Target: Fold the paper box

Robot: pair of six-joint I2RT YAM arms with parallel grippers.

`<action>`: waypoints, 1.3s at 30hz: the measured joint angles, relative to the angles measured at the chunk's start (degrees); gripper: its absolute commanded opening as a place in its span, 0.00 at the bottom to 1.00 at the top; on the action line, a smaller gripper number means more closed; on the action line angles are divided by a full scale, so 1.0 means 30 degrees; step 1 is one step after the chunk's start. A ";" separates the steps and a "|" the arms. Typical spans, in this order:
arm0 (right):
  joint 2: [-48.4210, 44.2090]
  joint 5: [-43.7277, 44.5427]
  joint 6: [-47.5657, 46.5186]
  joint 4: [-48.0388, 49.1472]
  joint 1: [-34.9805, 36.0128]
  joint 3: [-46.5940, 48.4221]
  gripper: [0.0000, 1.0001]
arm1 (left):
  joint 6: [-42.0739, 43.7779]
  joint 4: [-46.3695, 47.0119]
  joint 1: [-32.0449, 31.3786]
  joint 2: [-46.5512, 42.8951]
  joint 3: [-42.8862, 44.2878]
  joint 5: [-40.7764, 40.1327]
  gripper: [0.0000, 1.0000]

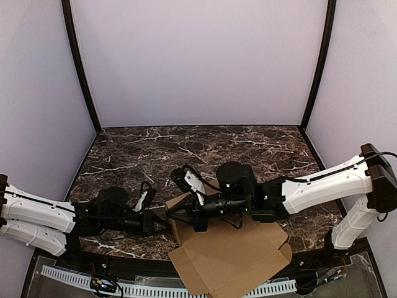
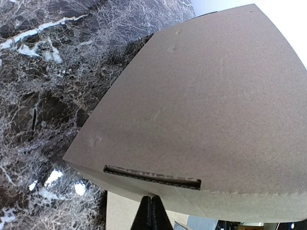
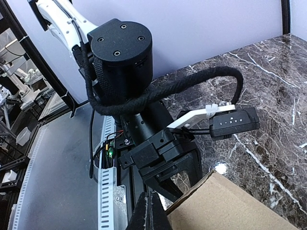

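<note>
Early in the fold, by the look of it. Seen from above: paper box (image 1: 231,256) partly folded and standing up, flaps open, at the near side of the bench (image 1: 186,149), between the two arms, near part reaching past the bench edge. Side wall by the grippers upright, no lid formed, flaps and tabs lying out. One panel at the box's far left corner apparently lifted, with both tools meeting there. Left tool (image 1: 162,221) clenched, fingers pressed together, tip just under the lifted panel and right below its slot (image 2: 152,176); nothing visible between the fingers, so likely propping or nudging rather than pinching, though contact hard to confirm. Right tool (image 1: 176,214) likewise clenched, pointing at the same corner from the opposite side, cardboard edge just beside its tip in the wrist view; grasping nothing as far as visible. Left to do, as a judgement: fold in the open flaps, tuck tabs into slots, close the lid, so still a good deal
</note>
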 measured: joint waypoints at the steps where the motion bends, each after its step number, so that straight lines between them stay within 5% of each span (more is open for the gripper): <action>1: 0.0000 0.0102 0.0000 0.0000 0.0000 0.0000 0.00 | 0.0007 0.0036 0.0007 0.0138 0.0080 -0.0007 0.01; 39: -0.1399 0.3410 0.0576 -0.1151 0.0189 -0.1035 0.04 | 0.0889 0.0641 0.0007 0.5457 0.3912 0.0583 0.01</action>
